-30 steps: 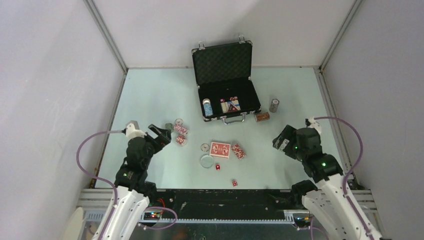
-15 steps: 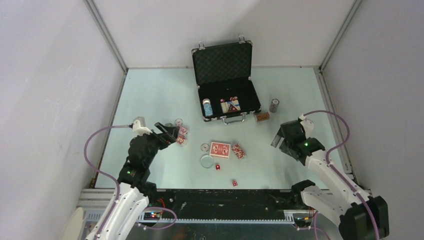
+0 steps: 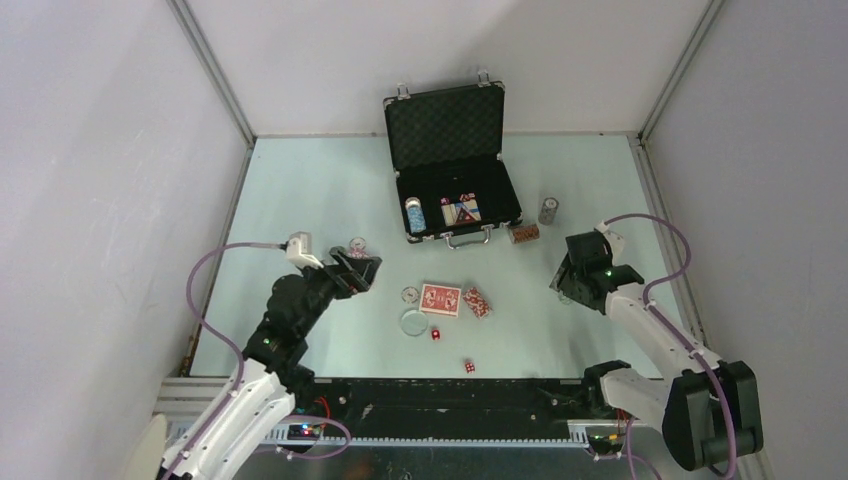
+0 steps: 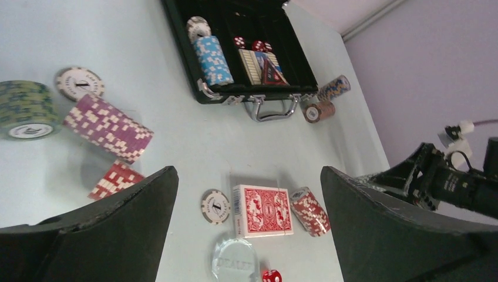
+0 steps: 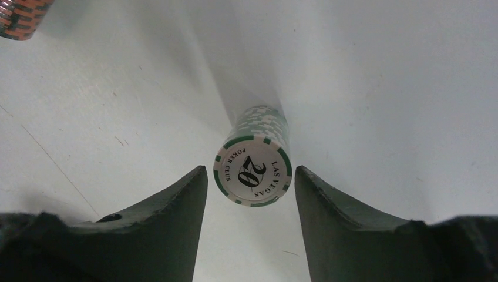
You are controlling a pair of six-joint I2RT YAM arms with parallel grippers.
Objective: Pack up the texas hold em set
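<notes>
Right wrist: right claw [image 5: 251,176] straddles green chip stack [image 5: 256,132]

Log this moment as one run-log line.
left end effector: open, near purple chip stack | right end effector: open, straddling green chip stack | case: open

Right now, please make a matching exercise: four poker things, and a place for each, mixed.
1 blue chip stack
2 green "20" chip stack
3 red-backed card deck
4 clear disc

A between the right claw's open fingers
B next to a red die
C inside the briefcase
D between a single chip and a red chip stack

Pairs: 1-C, 2-A, 3-D, 4-B
</notes>
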